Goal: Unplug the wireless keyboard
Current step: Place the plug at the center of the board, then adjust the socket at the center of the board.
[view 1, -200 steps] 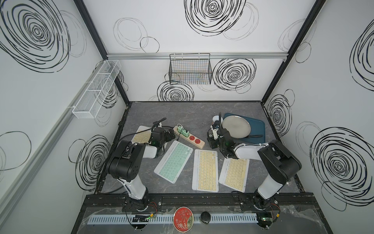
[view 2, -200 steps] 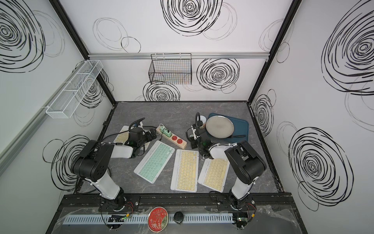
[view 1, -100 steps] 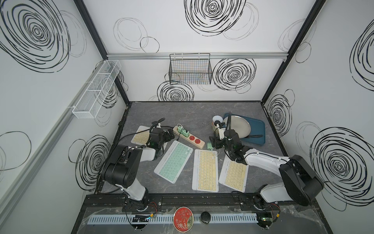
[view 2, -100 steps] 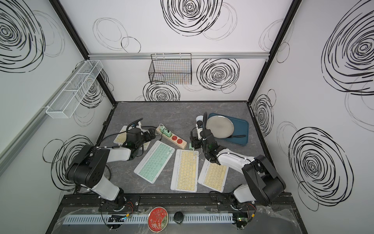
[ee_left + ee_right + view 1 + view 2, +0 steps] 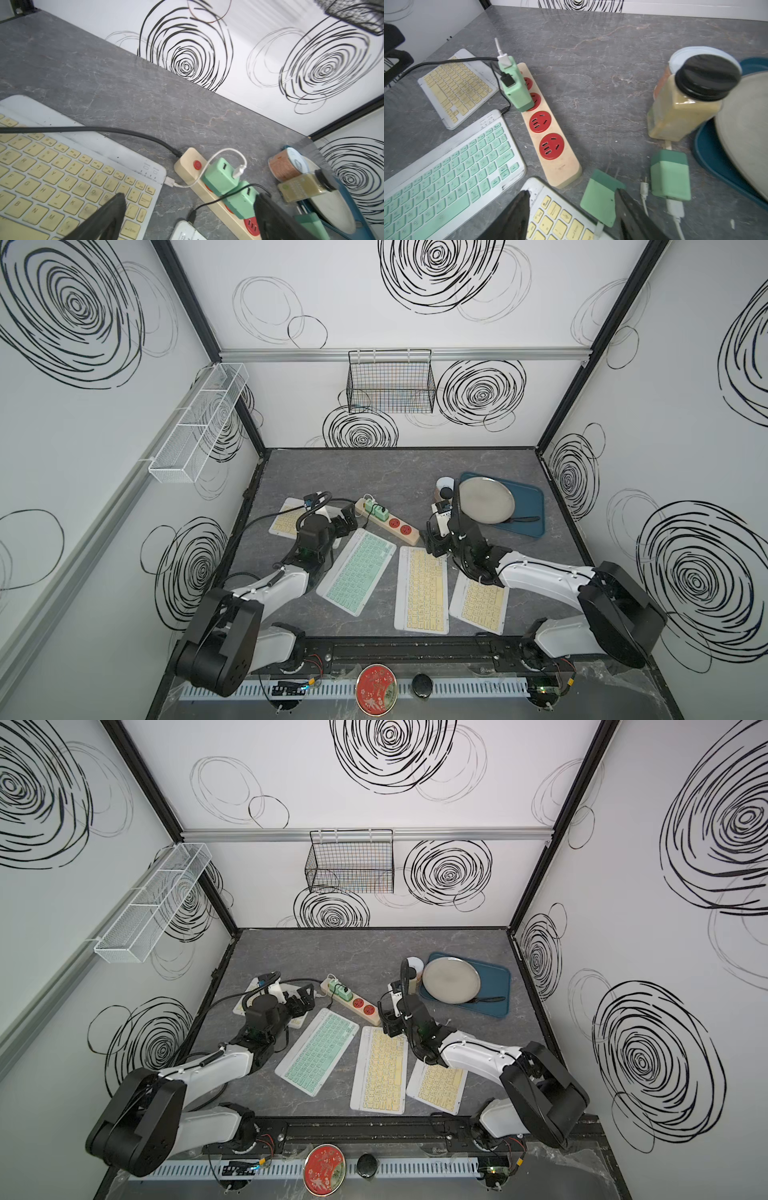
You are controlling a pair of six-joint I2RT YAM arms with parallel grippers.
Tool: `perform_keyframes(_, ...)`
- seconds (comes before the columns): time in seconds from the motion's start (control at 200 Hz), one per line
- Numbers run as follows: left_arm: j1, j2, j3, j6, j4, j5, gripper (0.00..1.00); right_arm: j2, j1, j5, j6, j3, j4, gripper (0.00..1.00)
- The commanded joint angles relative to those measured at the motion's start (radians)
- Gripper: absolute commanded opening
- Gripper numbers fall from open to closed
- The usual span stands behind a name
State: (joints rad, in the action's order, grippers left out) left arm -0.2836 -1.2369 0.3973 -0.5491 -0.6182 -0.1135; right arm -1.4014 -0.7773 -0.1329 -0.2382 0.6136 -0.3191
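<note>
In both top views, a power strip [image 5: 388, 522] lies on the bench [image 5: 374, 472] among keyboards [image 5: 422, 589], with two green chargers [image 5: 379, 513] plugged in.

Left wrist view: the left gripper [image 5: 190, 198], jaws wide, is over a yellow keyboard [image 5: 62, 166] with its white cable [image 5: 170, 182] attached.

Right wrist view: the right gripper [image 5: 572, 192], jaws apart, straddles a loose charger [image 5: 599, 199]. The task seems part done.

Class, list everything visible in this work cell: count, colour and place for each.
yellow keyboards: three, one far left, two right
mint keyboard: one, between them
power strip: one, cream, red sockets, behind keyboards
chargers: four, green, two plugged in, two loose
jar: one, yellow, black lid, beside tray
tray: one, blue, far right
plate: one, grey, on tray
black basket: one, back wall
white basket: one, left wall
left gripper: black, open, beside far left keyboard
right gripper: black, open, beside loose charger
</note>
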Motion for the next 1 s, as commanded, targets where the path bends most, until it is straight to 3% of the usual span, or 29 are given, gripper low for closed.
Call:
perform_keyframes(0.0,-0.02,0.049,-0.015,0.032,0.037,0.007,0.99,-0.054,-0.032,0.0,0.018,0.059,-0.058,0.67)
perform_keyframes(0.185,-0.027,0.06,-0.028,0.026,0.055,0.002,0.99,-0.224,-0.055,0.036,0.039,0.204,0.0,0.66)
perform_keyframes(0.415,0.009,0.07,-0.047,0.016,0.067,-0.006,0.99,-0.412,-0.082,-0.089,0.114,0.317,0.119,0.69)
perform_keyframes(0.66,0.043,0.076,-0.083,-0.091,0.085,-0.008,0.99,-0.457,-0.051,-0.172,0.143,0.333,0.135,0.71)
perform_keyframes(0.996,0.018,0.2,-0.077,-0.121,0.297,-0.091,0.99,-0.482,0.069,-0.051,0.121,0.326,0.07,0.7)
